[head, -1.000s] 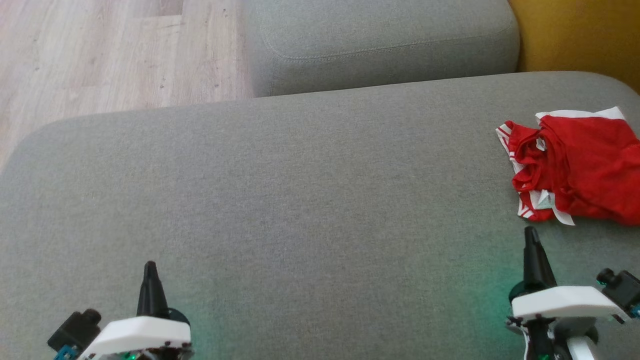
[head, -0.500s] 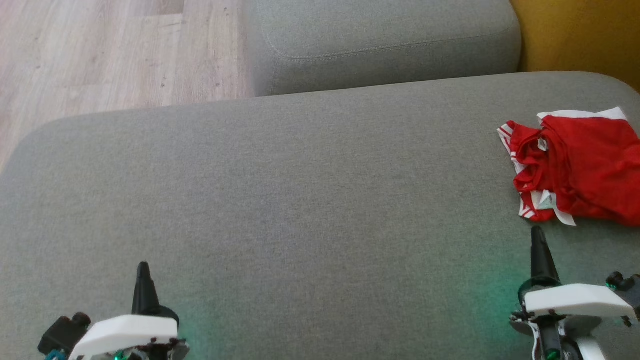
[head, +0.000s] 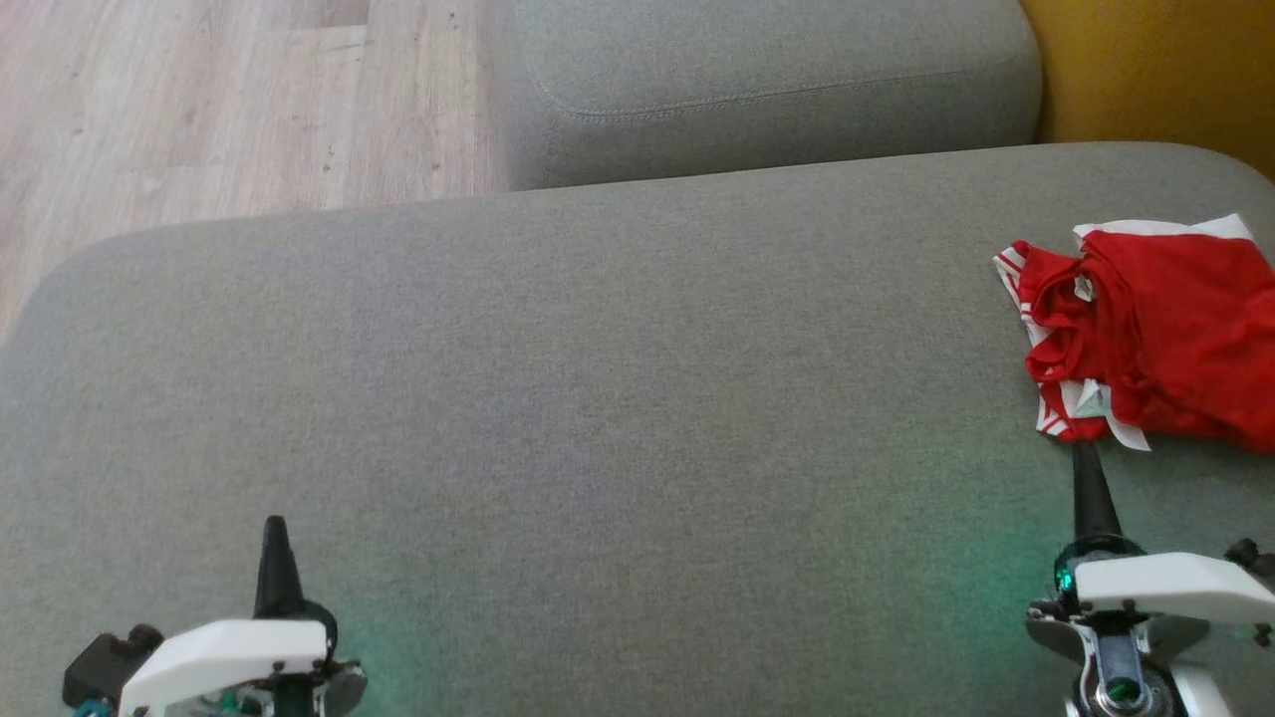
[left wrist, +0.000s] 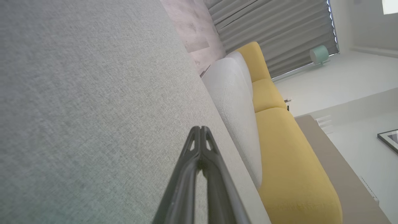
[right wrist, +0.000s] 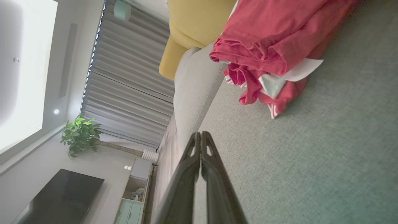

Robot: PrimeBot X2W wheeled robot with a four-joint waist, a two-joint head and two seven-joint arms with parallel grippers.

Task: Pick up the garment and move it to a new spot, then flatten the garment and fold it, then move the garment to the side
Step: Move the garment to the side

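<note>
Left gripper (head: 275,526) sits low at the left over the bare grey sofa cushion (head: 598,378), fingers pressed together, holding nothing. Right gripper (head: 1087,456) is at lower right, fingers also closed tight and empty, tip pointing at the near edge of the garment (head: 1165,329), close but apart in the right wrist view. The garment is red with white trim, crumpled at the cushion's right side.

Grey sofa (head: 598,398), wooden floor (head: 199,100), yellow cushion (head: 1155,70)

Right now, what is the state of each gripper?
Left gripper: closed, holding nothing.
Right gripper: closed, holding nothing, just short of the red garment.
</note>
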